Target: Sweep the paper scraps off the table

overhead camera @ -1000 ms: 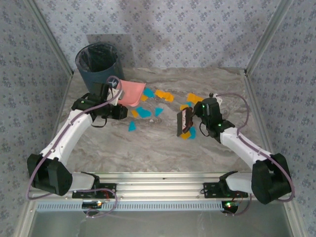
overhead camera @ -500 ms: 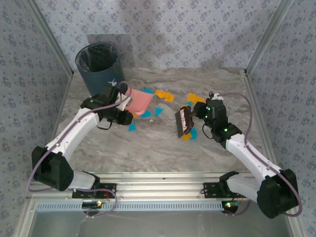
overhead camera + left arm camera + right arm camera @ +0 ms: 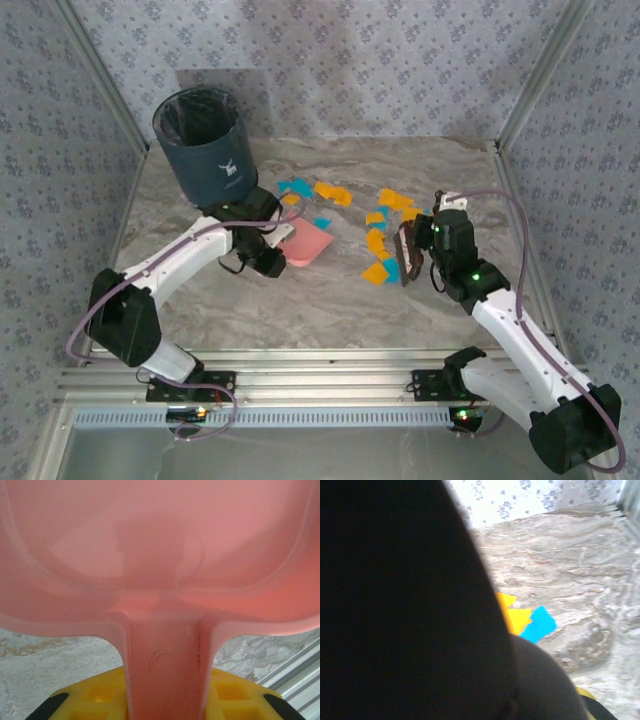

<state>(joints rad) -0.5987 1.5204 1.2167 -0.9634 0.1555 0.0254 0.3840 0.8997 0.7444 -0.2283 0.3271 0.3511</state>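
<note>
The left gripper's (image 3: pixel 165 705) yellow fingers (image 3: pixel 97 695) clench the flat handle of a translucent pink plastic dustpan (image 3: pixel 160 555), whose tray shows plain pink in the left wrist view. Seen from above, the pan is held left of centre above the grey-beige marbled table (image 3: pixel 300 310). Right of centre, the right gripper (image 3: pixel 420 250) is clamped on a dark hand brush (image 3: pixel 406 258) standing on edge. Bright orange and teal-blue paper scraps (image 3: pixel 378 246) lie scattered on the table between pan and brush and toward the back wall, some just beside the brush. At upper left stands a round dark blue bin (image 3: pixel 205 165) with a black liner (image 3: pixel 195 108); its contents cannot be made out.
</note>
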